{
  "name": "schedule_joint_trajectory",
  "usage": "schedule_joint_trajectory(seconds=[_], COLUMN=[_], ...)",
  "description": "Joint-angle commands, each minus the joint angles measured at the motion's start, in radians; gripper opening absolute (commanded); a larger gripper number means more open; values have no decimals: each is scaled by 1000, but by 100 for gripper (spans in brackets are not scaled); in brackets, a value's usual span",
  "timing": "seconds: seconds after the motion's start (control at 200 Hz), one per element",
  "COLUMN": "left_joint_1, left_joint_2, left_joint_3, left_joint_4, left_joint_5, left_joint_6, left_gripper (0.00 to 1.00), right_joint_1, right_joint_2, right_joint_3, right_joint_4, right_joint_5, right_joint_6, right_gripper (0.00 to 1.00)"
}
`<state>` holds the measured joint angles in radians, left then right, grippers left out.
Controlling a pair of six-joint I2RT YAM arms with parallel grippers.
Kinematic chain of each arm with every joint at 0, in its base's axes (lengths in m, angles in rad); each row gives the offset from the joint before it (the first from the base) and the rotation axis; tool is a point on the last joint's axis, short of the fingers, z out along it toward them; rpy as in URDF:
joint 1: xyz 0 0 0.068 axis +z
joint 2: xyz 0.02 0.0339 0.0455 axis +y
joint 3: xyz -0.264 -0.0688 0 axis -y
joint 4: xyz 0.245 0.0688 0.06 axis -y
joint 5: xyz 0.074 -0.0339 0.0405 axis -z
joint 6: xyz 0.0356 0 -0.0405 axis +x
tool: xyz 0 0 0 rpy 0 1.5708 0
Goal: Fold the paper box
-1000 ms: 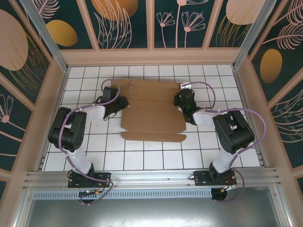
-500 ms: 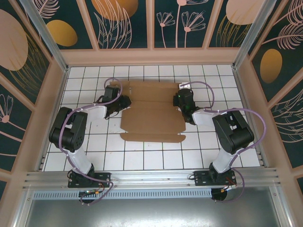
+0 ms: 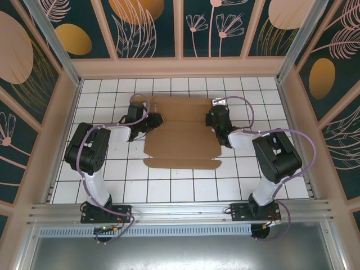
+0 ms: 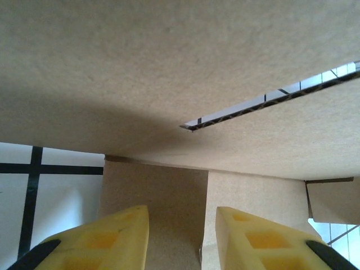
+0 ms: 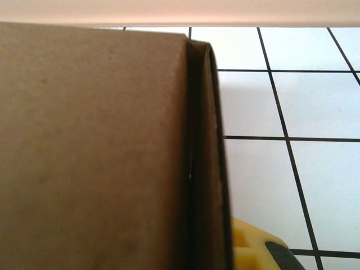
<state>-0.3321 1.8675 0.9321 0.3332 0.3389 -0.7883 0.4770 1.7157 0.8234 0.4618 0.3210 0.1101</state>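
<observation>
Top external view: we see the plain brown cardboard paper box (image 3: 180, 138) lying mostly flat in the middle of the white tiled table (image 3: 169, 188), its rounded front flap towards the arm bases. The left gripper (image 3: 154, 120) is at the box's far left corner and the right gripper (image 3: 213, 119) at its far right side. Left wrist view: two yellow fingers (image 4: 121, 239) stand parted, clamping nothing, close under a raised cardboard panel with a narrow slot (image 4: 270, 98). Right wrist view: a doubled-over side wall stands upright, one yellow finger (image 5: 247, 244) pressed against its fold; we judge those jaws clenched on that wall. We judge the side walls are being raised; next, the left fingers need to close on their flap and lift it upright.
</observation>
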Motion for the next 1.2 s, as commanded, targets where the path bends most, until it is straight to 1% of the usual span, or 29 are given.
schedule_joint_trajectory(seconds=[0.0,0.09,0.185,0.255,0.325,0.405,0.46,0.525,0.555,0.611,0.641,0.686,0.761,0.841,0.906,0.971,1.036,1.101,1.191], left_joint_1=[0,3,3,4,9,45,105,192,224,262,277,288,291,291,290,289,284,265,228], left_joint_2=[-86,-147,-253,-327,-414,-505,-551,-593,-605,-600,-582,-537,-454,-397,-392,-387,-375,-361,-346], left_joint_3=[-30,-71,-133,-190,-208,-204,-200,-224,-236,-238,-235,-217,-187,-193,-225,-249,-262,-260,-230], left_joint_4=[-12,-35,-38,-13,-74,-163,-204,-172,-150,-133,-116,-112,-95,-47,0,28,62,90,83], left_joint_5=[-8,-60,-109,-129,-194,-274,-281,-243,-244,-250,-225,-190,-88,2,34,75,134,184,218], left_joint_6=[43,61,94,146,217,289,308,302,297,295,302,310,305,258,225,194,166,153,166], left_gripper=[36,37,38,40,41,43,44,44,44,43,44,44,44,44,43,36,33,32,32], right_joint_1=[-7,-28,-54,-72,-91,-108,-117,-125,-127,-130,-130,-130,-131,-134,-142,-144,-144,-144,-143], right_joint_2=[13,-8,-31,-42,-53,-67,-73,-74,-71,-67,-65,-63,-54,-42,-31,-18,-8,-1,11], right_joint_3=[12,22,23,21,24,25,22,22,24,30,31,35,44,56,69,84,94,96,104], right_joint_4=[-107,-127,-137,-146,-159,-174,-174,-175,-176,-182,-183,-187,-194,-203,-217,-227,-233,-228,-229], right_joint_5=[-20,-31,-96,-132,-185,-243,-274,-299,-301,-301,-329,-335,-335,-324,-324,-326,-339,-352,-358], right_joint_6=[0,-17,-58,-89,-118,-135,-133,-130,-130,-130,-129,-126,-121,-111,-99,-85,-80,-75,-73], right_gripper=[0,0,0,0,0,0,0,0,0,0,0,0,0,0,0,0,0,0,0])
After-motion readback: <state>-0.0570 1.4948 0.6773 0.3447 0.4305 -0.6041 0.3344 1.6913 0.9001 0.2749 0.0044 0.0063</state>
